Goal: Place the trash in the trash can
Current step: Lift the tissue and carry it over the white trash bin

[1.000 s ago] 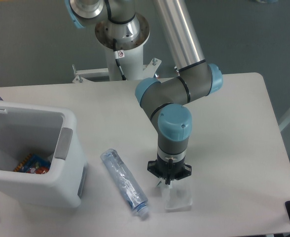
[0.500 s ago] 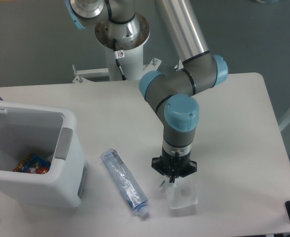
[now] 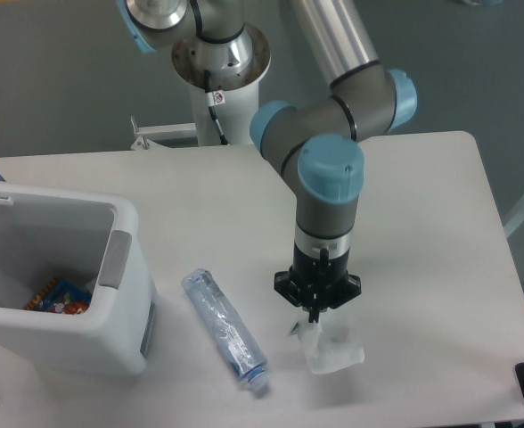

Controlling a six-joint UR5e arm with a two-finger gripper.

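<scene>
Barely begun: both trash pieces outside the trash can point(image 3: 128, 234).
Jaws seemingly clamped on the crumpled packet point(image 3: 333, 348), lower right; crushed bottle point(image 3: 224, 329) lies on the surface point(image 3: 422, 223).

The broad flat table point(image 3: 422, 232) is plain white; the boxy plastic trash can point(image 3: 84, 330) is white too, with a grey handle tab point(image 3: 115, 259) on its side; inside it lies a small wrapper point(image 3: 59, 297) patterned in red, blue and orange. The long crushed plastic bottle point(image 3: 225, 330) is clear with a bluish tint and a pale label; the crumpled packet point(image 3: 333, 349) is white and partly translucent. The robot arm point(image 3: 329, 209) is grey and silver with light blue joint caps; its gripper point(image 3: 316, 312) is black; the floor point(image 3: 57, 80) is dull grey.
</scene>
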